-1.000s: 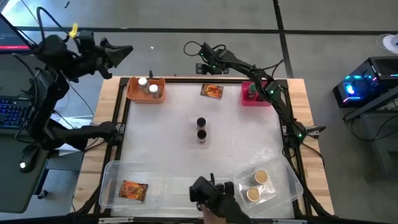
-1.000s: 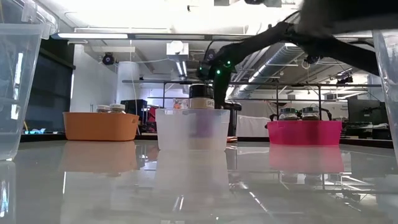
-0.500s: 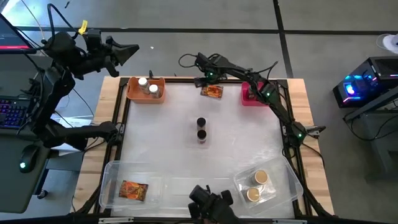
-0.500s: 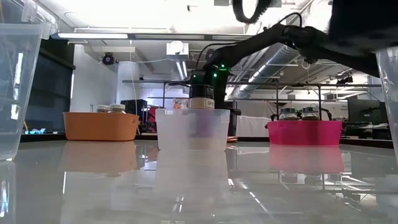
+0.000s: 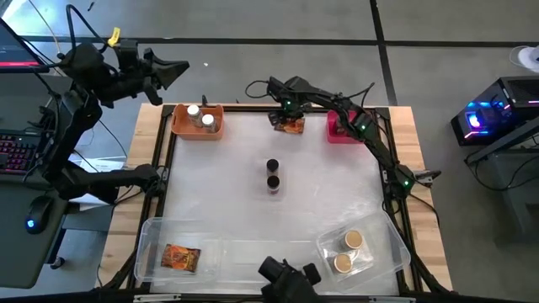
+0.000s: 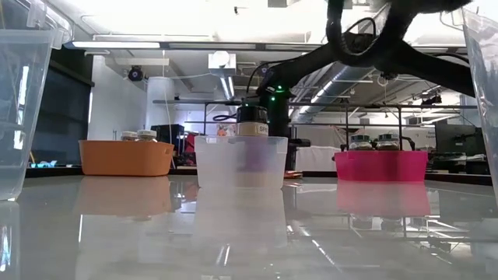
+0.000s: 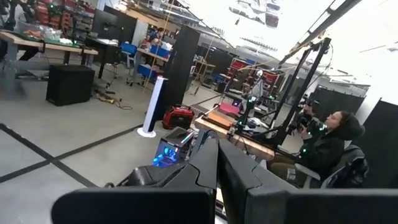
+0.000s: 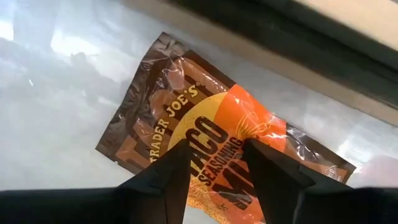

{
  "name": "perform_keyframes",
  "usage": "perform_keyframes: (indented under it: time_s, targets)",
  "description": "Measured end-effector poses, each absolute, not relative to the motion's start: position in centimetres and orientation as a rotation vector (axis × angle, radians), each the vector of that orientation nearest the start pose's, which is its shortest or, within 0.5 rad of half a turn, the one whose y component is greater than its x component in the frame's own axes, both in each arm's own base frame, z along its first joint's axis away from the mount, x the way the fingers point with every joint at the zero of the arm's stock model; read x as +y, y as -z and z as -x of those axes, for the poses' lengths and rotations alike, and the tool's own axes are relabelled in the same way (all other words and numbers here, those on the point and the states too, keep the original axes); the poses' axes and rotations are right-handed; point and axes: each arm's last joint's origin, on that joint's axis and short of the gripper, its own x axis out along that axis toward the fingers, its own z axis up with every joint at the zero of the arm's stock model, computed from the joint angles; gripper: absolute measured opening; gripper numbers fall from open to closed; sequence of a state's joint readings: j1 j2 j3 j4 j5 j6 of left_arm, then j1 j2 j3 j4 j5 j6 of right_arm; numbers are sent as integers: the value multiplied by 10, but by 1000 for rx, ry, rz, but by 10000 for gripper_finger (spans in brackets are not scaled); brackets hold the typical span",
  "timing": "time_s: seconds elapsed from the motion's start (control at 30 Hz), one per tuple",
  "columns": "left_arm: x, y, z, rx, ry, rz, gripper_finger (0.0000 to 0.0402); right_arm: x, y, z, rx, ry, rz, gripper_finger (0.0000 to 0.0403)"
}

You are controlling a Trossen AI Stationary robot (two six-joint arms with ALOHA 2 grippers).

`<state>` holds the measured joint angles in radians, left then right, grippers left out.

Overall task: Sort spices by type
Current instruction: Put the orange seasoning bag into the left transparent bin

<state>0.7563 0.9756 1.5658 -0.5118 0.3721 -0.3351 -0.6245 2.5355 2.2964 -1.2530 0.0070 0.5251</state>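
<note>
Now I am lowering my right pincer (image 8: 214,163), fingers spread astride the seasoning packet (image 8: 205,124) lying flat at the table's (image 5: 320,194) far edge beside the pink bin (image 5: 344,133), and should pinch its middle squarely.

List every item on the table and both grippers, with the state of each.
right gripper: fingers apart, over the far packet
far packet: flat on the table
left gripper: shut, off the table
near packet: flat in clear tray
two black-lidded jars: upright, mid-table
orange bin: holds two white-lidded jars
</note>
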Motion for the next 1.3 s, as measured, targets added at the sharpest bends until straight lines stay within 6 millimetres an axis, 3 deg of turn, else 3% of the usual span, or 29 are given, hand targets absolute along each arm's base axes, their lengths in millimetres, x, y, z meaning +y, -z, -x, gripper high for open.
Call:
perform_keyframes:
  time_s: [0.53, 0.93, 1.1, 1.3]
  targets:
    - [86, -511, -107, -75, -379, 265, 0, -239, -157, -420, 1496, 693, -828, 154]
    - [87, -505, -107, -12, -387, 236, 0, -231, -159, -405, 1700, 761, -687, 154]
    - [87, -505, -107, -8, -388, 214, 0, -222, -159, -410, 1714, 737, -649, 153]
    - [87, -505, -107, -9, -404, 213, 0, -206, -146, -405, 1779, 700, -626, 154]
